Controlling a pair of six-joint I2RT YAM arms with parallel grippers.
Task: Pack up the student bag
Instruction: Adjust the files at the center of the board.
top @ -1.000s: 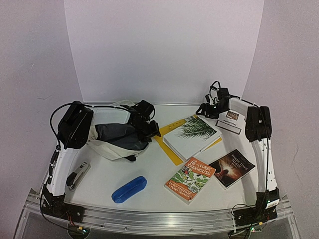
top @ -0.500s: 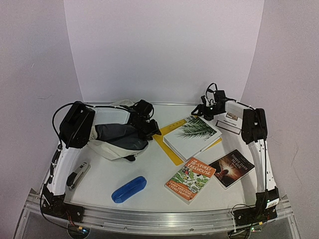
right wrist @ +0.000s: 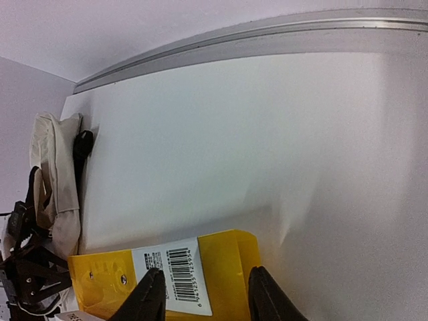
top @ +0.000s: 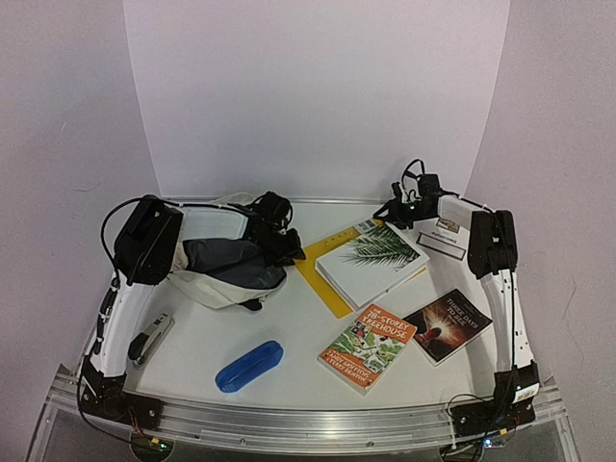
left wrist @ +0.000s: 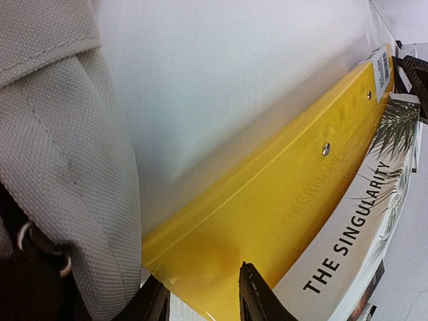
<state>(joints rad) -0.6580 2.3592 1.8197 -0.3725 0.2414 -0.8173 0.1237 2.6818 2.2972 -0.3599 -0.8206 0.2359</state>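
Observation:
The cream student bag point(top: 217, 274) lies at the left with its dark lining showing. Its fabric fills the left of the left wrist view point(left wrist: 60, 167) and shows in the right wrist view point(right wrist: 57, 180). A yellow folder point(top: 322, 279) lies beside it under a white palm-leaf book point(top: 371, 260). My left gripper point(top: 287, 248) is open, and its jaws point(left wrist: 200, 294) hover over the folder's near corner point(left wrist: 267, 200), next to the bag. My right gripper point(top: 393, 212) is open. Its jaws point(right wrist: 206, 291) straddle the folder's far corner point(right wrist: 234, 267), beside its barcode label.
A blue pencil case point(top: 249, 366) lies near the front. A treehouse book point(top: 368, 346) and a dark book point(top: 449, 324) lie at the front right. A small stapler-like item point(top: 151, 339) is at the left edge, a white card point(top: 445, 236) at the right.
My right gripper has shifted a little left, over the folder's far corner. My left gripper has drawn slightly back toward the bag. Nothing was taken hold of.

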